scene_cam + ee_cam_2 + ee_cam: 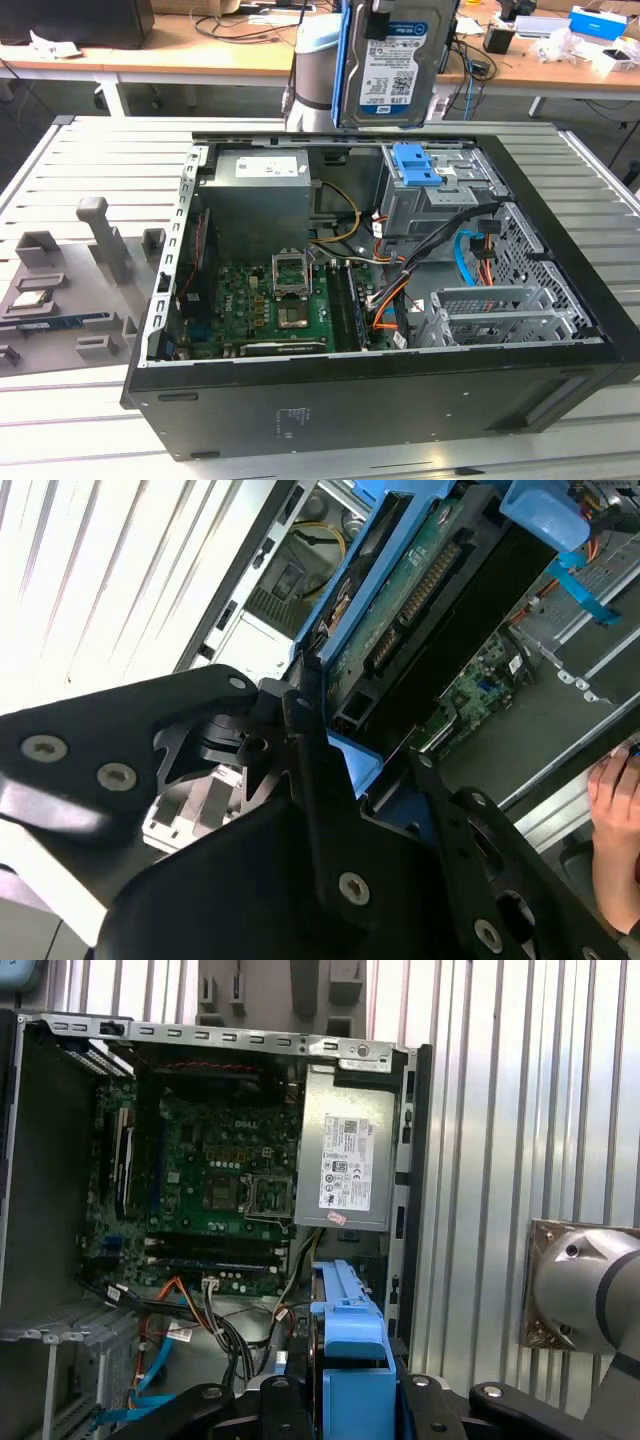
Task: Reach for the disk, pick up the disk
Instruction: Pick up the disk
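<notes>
A slatted metal counter (100,150) carries an open computer case (350,400). The disk (390,60) hangs upright above the case's far side in the exterior view, lifted clear of the drive bays. The end effector (345,765) is pinching its blue frame at one end. Gripped by plastic at one edge only, the disk could slip and drop onto the circuit board (270,300) below.

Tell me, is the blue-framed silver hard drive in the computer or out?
Out: the silver hard drive hangs above the open black case, clamped in the hand.
</notes>
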Robot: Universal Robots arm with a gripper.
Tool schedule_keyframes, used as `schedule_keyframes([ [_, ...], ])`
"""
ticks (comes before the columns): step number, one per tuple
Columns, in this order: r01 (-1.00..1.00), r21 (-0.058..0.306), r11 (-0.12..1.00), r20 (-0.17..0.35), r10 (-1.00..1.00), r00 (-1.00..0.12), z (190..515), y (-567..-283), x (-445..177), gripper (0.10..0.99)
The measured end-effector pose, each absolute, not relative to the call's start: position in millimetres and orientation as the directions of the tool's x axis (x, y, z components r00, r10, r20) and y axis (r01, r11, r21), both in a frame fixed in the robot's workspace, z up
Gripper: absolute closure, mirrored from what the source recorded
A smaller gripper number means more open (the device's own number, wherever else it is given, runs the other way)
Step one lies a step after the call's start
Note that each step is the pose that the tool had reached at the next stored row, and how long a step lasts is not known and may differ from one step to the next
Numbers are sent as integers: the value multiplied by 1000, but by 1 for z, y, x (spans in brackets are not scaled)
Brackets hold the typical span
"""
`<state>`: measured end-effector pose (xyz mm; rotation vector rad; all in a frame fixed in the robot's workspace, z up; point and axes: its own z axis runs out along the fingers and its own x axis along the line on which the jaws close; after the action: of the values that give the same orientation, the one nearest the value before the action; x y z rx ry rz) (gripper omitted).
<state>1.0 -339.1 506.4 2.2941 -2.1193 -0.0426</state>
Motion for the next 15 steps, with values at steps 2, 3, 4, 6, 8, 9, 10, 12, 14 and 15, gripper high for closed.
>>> schedule_keyframes([
  [2,-996,32,-79,-8,-997,79,506,-339,18,718],
  [3,-996,32,-79,-8,-997,79,506,-339,22,718],
  [4,-996,32,-79,-8,-997,79,506,-339,22,718],
  [6,-996,32,-79,-8,-997,79,506,-342,22,718],
  [8,-996,32,-79,-8,-997,79,506,-349,22,718],
  [9,-996,32,-79,-8,-997,79,506,-351,22,718],
  [10,-996,32,-79,-8,-997,79,506,-353,22,718],
  [12,-996,32,-79,-8,-997,79,506,-359,22,718],
  [14,-996,32,-79,-8,-997,79,506,-365,22,718],
  [15,-996,32,-79,-8,-997,79,506,-367,22,718],
])
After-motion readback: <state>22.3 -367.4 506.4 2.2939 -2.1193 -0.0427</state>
